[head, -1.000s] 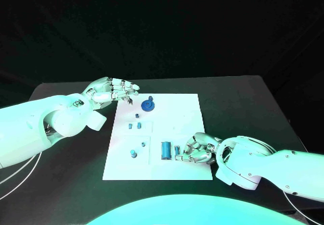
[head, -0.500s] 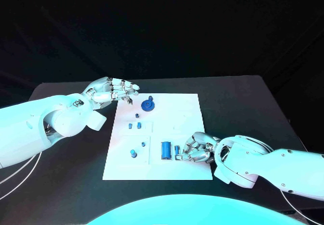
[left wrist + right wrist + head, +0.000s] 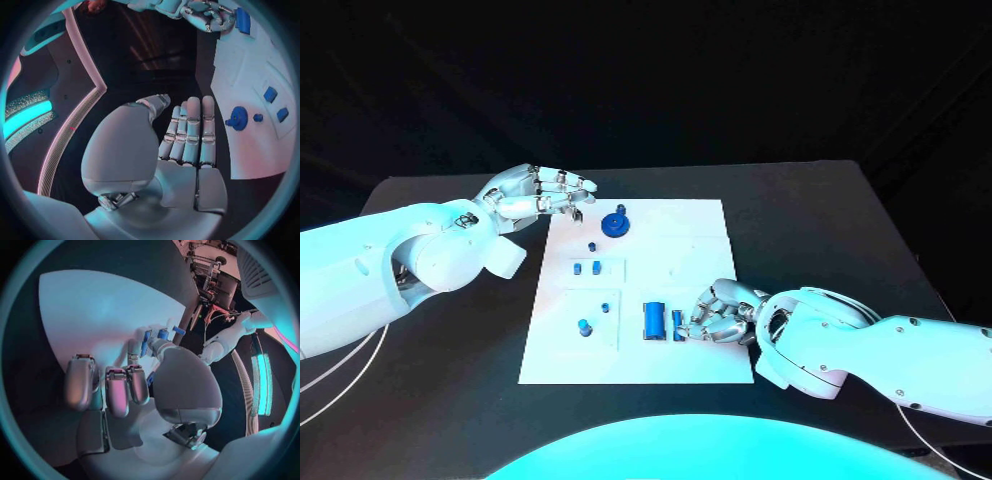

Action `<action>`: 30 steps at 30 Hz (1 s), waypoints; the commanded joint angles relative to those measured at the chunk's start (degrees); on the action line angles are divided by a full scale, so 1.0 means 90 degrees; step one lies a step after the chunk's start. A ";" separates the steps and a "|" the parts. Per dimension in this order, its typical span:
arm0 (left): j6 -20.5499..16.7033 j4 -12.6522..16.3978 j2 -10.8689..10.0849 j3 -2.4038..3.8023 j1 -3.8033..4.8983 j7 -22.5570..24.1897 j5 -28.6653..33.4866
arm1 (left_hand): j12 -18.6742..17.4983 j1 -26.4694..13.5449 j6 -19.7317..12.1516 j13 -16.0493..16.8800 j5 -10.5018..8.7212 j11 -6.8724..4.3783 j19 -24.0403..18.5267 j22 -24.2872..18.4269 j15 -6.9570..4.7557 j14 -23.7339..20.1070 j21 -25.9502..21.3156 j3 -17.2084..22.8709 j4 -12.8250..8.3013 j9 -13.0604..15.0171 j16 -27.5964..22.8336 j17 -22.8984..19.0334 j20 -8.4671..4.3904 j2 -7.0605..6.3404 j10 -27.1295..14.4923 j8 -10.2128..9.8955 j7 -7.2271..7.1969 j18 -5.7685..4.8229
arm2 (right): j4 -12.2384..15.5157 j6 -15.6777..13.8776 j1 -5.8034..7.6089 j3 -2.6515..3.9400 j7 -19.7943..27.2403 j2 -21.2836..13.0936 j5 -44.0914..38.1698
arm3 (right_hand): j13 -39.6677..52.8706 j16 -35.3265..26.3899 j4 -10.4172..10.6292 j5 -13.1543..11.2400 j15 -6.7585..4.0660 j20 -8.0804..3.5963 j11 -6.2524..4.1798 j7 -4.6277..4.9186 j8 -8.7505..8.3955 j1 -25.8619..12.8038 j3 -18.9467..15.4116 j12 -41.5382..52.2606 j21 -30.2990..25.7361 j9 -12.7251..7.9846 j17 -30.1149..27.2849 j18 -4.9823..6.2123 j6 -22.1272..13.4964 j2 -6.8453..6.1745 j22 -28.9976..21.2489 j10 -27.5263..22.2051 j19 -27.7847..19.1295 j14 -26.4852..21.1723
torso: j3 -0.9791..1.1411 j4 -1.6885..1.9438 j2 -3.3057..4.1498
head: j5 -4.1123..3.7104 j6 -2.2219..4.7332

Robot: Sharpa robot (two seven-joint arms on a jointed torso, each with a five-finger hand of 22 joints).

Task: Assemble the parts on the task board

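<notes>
The white task board (image 3: 689, 250) lies mid-table. On it are a blue gear (image 3: 617, 224), a tiny peg (image 3: 593, 246), two small blocks (image 3: 587, 267), two small studs (image 3: 584, 326) and a large blue cylinder (image 3: 653, 320). My right hand (image 3: 720, 316) hovers over the board's right side, fingers curled. Its thumb and a finger are over a thin blue peg (image 3: 678, 322) beside the cylinder; the right wrist view shows that peg (image 3: 145, 342) near the fingertips. My left hand (image 3: 538, 195) hovers off the board's far left corner, holding nothing, fingers straight (image 3: 187, 132) and near the gear (image 3: 238, 118).
Black table (image 3: 459, 330) surrounds the board on all sides, with bare room left and right of it. The board's far right corner carries no parts. Thin cables (image 3: 329, 375) hang off the table's left edge.
My right hand has barely moved, still over the thin peg. The left hand and the other parts have not moved.
</notes>
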 commanded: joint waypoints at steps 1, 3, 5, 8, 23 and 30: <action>0.0100 0.0004 0.0013 0.0003 0.0001 0.0041 0.0037 | 0.0048 -0.0009 -0.0033 -0.0010 0.0035 0.0002 0.0035 -0.0013 -0.0008 -0.0028 -0.0043 -0.0001 0.0052 0.0002 0.0025 -0.0010 0.0000 0.0038 -0.0032 0.0029 -0.0006 0.0083 | 0.0055 -0.0088 0.0010 0.0013 -0.0012 -0.0083 -0.0145 | 0.1104 0.0005 0.0007 -0.0007 -0.0048 -0.0047 -0.0005 -0.0002 -0.0010 0.0050 -0.0023 0.0018 0.0005 -0.0004 0.1298 -0.0026 0.0053 -0.0024 0.1190 0.0271 0.0146 0.0597 | 0.0003 0.0003 -0.0003 | -0.0001 0.0037; 0.0082 0.0000 0.0011 0.0002 0.0002 0.0047 0.0044 | 0.0048 -0.0009 -0.0033 -0.0010 0.0035 0.0002 0.0035 -0.0013 -0.0008 -0.0028 -0.0043 -0.0001 0.0052 0.0002 0.0025 -0.0010 0.0000 0.0038 -0.0032 0.0029 -0.0006 0.0083 | 0.0099 -0.0087 0.0078 0.0035 0.0011 -0.0169 -0.0161 | 0.1090 0.0000 0.0043 0.0003 -0.0043 -0.0046 0.0004 0.0010 -0.0022 0.0018 -0.0069 -0.0001 -0.0012 -0.0010 0.1287 -0.0024 0.0034 -0.0052 0.1186 0.0259 0.0142 0.0594 | -0.0001 0.0004 -0.0005 | -0.0011 0.0066; 0.0053 -0.0004 0.0014 0.0001 0.0002 0.0067 0.0060 | 0.0049 -0.0010 -0.0034 -0.0010 0.0034 0.0003 0.0036 -0.0014 -0.0007 -0.0029 -0.0045 -0.0002 0.0055 0.0002 0.0025 -0.0010 0.0001 0.0038 -0.0033 0.0030 -0.0006 0.0082 | 0.0127 -0.0097 0.0187 0.0048 0.0080 -0.0257 -0.0075 | 0.1076 -0.0003 0.0058 0.0006 -0.0037 -0.0043 0.0013 0.0019 -0.0031 -0.0011 -0.0115 -0.0020 -0.0039 -0.0015 0.1282 -0.0020 0.0019 -0.0080 0.1180 0.0247 0.0135 0.0593 | -0.0010 -0.0004 -0.0012 | -0.0011 0.0082; -0.0020 -0.0017 0.0031 0.0001 0.0002 0.0119 0.0111 | 0.0051 -0.0012 -0.0034 -0.0010 0.0034 0.0003 0.0036 -0.0016 -0.0007 -0.0029 -0.0047 -0.0003 0.0058 0.0002 0.0026 -0.0010 0.0001 0.0037 -0.0033 0.0030 -0.0006 0.0082 | 0.0110 -0.0192 0.0366 0.0063 0.0416 -0.0390 0.0302 | 0.1001 -0.0037 0.0059 0.0021 0.0000 -0.0021 0.0062 0.0081 -0.0129 -0.0044 -0.0223 -0.0119 -0.0197 -0.0057 0.1204 0.0003 -0.0127 -0.0134 0.1144 0.0180 0.0092 0.0575 | -0.0028 -0.0016 -0.0024 | -0.0022 0.0144; -0.1369 -0.0406 0.0434 -0.0057 -0.0129 0.0682 0.0885 | 0.0152 0.0051 -0.0045 -0.0023 0.0022 0.0011 -0.0134 -0.0237 0.0040 -0.0448 -0.0446 0.0008 0.0147 0.0031 -0.0326 -0.0208 0.0056 0.0020 -0.0081 0.0121 -0.0023 0.0065 | -0.2359 -0.0954 0.0947 0.0185 0.4515 0.0164 0.4513 | -0.2891 -0.4417 -0.0057 0.0016 0.0426 0.0396 0.0547 0.0624 -0.0834 0.1141 0.0072 -0.4781 -0.6369 -0.0282 -0.4073 0.0755 -0.1111 0.0069 -0.1196 -0.2834 -0.1836 -0.1212 | -0.0127 -0.0049 -0.0266 | 0.0023 0.0903; -0.1900 -0.1287 0.1149 -0.0053 -0.0218 0.1181 0.1579 | -0.0411 0.0124 -0.0477 -0.0593 0.0013 0.0267 -0.0840 -0.1636 0.0440 -0.1324 -0.2549 0.0112 0.0294 -0.0043 -0.2647 -0.1304 0.0548 -0.0046 -0.0440 0.0147 0.0015 0.0041 | -0.3932 0.0059 0.0971 0.0233 0.5616 0.0981 0.5197 | -0.5899 -0.7420 -0.0236 -0.0146 0.1048 0.1077 0.1035 0.0936 -0.1498 0.1323 0.0951 -0.7372 -0.7455 -0.0653 -0.5389 0.0760 -0.1092 -0.0108 -0.3169 -0.3135 -0.3397 -0.2728 | -0.0112 -0.0021 -0.0435 | 0.0130 0.1133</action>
